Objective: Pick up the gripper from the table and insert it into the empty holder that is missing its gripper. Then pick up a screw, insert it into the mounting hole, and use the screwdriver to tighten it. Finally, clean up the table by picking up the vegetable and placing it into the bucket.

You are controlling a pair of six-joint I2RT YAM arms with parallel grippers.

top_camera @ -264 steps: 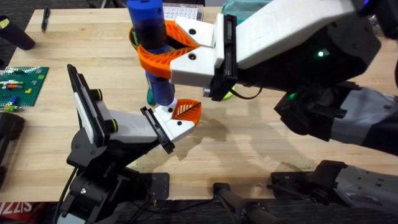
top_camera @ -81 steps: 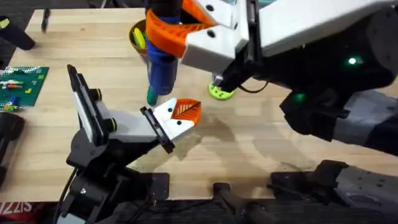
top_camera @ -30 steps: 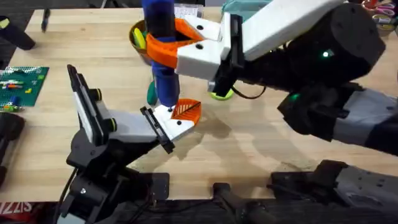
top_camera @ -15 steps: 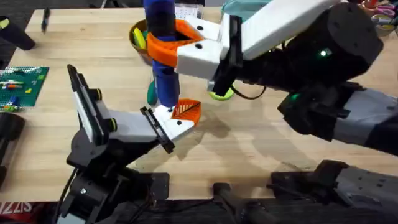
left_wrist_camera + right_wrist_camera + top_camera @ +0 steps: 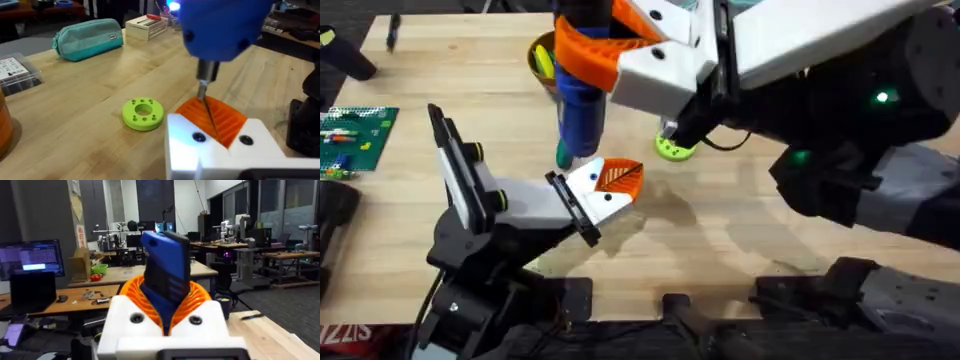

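Right end effector [image 5: 582, 62]: clamped on the upright screwdriver [image 5: 580, 115], tip poised over the gripper [image 5: 610, 183] (seated in the holder [image 5: 525, 205]) at its 11 o'clock, aligned for the screw; left end effector: cannot tell.

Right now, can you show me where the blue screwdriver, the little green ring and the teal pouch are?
screwdriver [image 5: 582, 112]: overhead view, on its blue barrel.
green ring [image 5: 143, 113]: left wrist view, on its flat top.
teal pouch [image 5: 88, 38]: left wrist view, on its side.

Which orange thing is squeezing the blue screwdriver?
The big orange pads of the right gripper, wrapped round the blue screwdriver. The small orange ribbed gripper sits on the holder instead.
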